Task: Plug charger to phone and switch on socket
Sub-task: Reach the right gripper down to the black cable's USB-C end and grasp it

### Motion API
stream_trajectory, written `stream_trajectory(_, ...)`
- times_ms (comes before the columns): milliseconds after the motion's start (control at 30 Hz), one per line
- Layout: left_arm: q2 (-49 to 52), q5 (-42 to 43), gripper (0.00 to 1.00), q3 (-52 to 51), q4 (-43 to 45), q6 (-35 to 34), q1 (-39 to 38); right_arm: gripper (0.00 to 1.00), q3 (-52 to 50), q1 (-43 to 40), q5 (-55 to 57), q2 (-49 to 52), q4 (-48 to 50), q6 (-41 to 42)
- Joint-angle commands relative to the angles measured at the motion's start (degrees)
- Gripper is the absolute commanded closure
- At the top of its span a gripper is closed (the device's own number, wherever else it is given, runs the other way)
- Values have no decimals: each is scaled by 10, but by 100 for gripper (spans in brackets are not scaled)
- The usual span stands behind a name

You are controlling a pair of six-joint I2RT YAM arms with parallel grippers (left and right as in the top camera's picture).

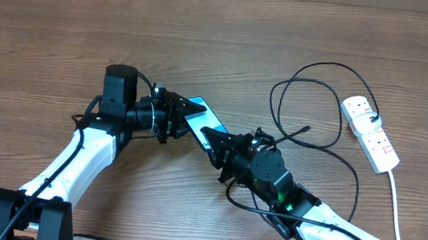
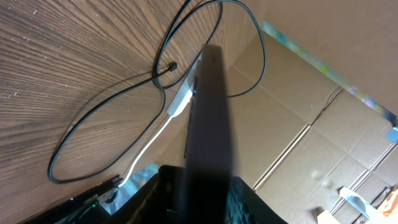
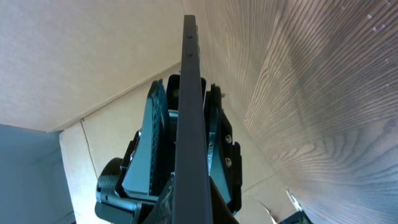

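Overhead, mid-table: right gripper (image 1: 223,147) clamped shut on the lower-right end of the phone (image 1: 198,117), held tilted with part of the pale screen showing. At the opposite end, left gripper (image 1: 172,118), jaws astride the phone's thin edge. From the right wrist view, its fingers (image 3: 152,143) close on either side of the slab; cannot tell whether pinching or just short of touch.

Judged step: passing the phone between arms, or steadying it for plugging. To do it well:
- Seat the left pads flat on both faces before slackening the right grip.
- Keep the phone level and avoid twisting one end against the other.
- Leave the port end bare, though cannot tell which end carries the port.

Further out: charger (image 1: 278,95) in loose loops right of the grippers, untouched, with connector tip (image 2: 173,66) lying free on the table (image 1: 63,22). Beyond that, socket (image 1: 370,134) at the far right, black plug in, white cord (image 1: 394,207) trailing toward the near edge. Likely in the way: cable loops lying between the right arm and both tip and switches.
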Motion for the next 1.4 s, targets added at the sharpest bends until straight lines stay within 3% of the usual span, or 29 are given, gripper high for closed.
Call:
stream_trajectory(0, 1, -7, 66, 4, 2, -5, -4, 96, 5, 3, -9, -2, 14, 2)
stream_trajectory(300, 1, -7, 96, 4, 2, -10, -4, 96, 5, 3, -9, -2, 14, 2)
stream_trajectory(367, 1, -7, 96, 4, 2, -10, -4, 94, 5, 3, -10, -2, 12, 2)
stream_trajectory(500, 1, -21, 96, 4, 2, -8, -4, 71, 5, 3, -11, -2, -19, -2)
stream_trajectory(567, 1, -38, 96, 4, 2, 8, -3, 49, 5, 2, 3, -2, -73, -42)
stream_trajectory(633, 1, -60, 96, 4, 2, 41, -2, 38, 5, 2, 47, -2, -132, -91)
stream_trajectory(733, 1, -81, 96, 4, 1, 96, 5, 28, 5, 2, 134, -2, -192, -194)
stream_trajectory(800, 1, -79, 96, 4, -4, 120, 13, 23, 5, 1, 192, -3, -195, -317)
stream_trajectory(900, 2, -61, 96, 4, -11, 145, 28, 0, 7, -14, 210, -14, -196, -438)
stream_trajectory(1033, 20, -32, 96, 4, -11, 157, 48, 0, 27, -73, 184, -64, -289, -487)
stream_trajectory(1200, 75, 30, 96, 4, 19, 158, 53, 0, 109, -181, 159, -80, -524, -558)
stream_trajectory(1367, 124, 86, 96, 5, 60, 156, 53, 3, 141, -230, 80, -41, -570, -590)
